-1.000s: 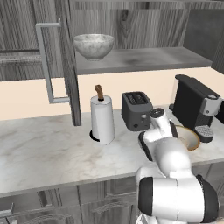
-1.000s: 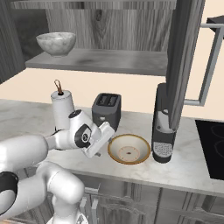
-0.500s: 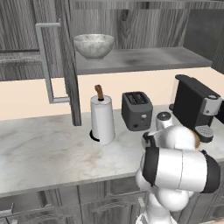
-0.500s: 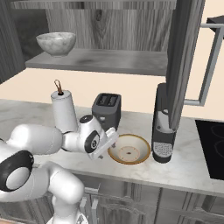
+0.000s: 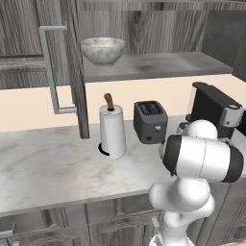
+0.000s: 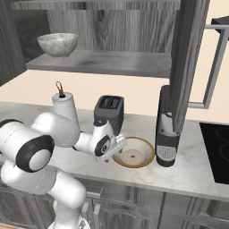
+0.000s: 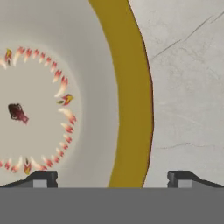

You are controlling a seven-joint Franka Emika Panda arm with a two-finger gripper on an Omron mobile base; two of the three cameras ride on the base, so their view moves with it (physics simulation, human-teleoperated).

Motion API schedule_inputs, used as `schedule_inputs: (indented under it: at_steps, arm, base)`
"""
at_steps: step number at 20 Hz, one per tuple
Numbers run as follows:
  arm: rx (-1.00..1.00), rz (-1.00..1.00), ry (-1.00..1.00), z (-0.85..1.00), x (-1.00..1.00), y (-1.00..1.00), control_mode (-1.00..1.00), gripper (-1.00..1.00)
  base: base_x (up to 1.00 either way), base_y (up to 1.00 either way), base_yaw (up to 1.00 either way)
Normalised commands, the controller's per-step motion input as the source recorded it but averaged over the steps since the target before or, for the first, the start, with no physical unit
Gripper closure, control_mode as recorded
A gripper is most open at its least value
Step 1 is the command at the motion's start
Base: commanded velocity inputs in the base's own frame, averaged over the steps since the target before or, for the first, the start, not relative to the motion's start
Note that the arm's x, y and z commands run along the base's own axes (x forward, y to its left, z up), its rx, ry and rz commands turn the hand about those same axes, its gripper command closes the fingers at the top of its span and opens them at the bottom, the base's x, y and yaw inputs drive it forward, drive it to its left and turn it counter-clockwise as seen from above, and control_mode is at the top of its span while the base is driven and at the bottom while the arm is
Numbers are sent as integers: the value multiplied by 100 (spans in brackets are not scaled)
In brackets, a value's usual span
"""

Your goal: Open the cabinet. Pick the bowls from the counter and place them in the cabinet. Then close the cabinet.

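Two neighbours crowd tan bowl [image 6: 133, 153]: toaster [image 6: 108, 113], coffee machine [image 6: 166, 134]; tool [image 7: 113, 177] wide, straddling rim.

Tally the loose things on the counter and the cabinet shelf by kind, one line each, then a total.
Bowls: 2, the speckled bowl on the shelf and the tan bowl on the counter
Paper towel rolls: 1
Toasters: 1
Coffee machines: 1
Total: 5
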Motion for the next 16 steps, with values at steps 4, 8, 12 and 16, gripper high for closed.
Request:
schedule_inputs:
  at_steps: [4, 8, 12, 16]
  arm:
    - [0, -7, -9, -52, 0, 0, -100, -100]
    - [0, -9, -10, -44, 0, 0, -100, -100]
    - [0, -8, -18, -42, 0, 0, -100, 100]
    - [0, -7, -31, -33, 0, 0, -100, 100]
  base:
    - [0, 0, 0]
    - [0, 0, 0]
    - [0, 0, 0]
    - [0, 0, 0]
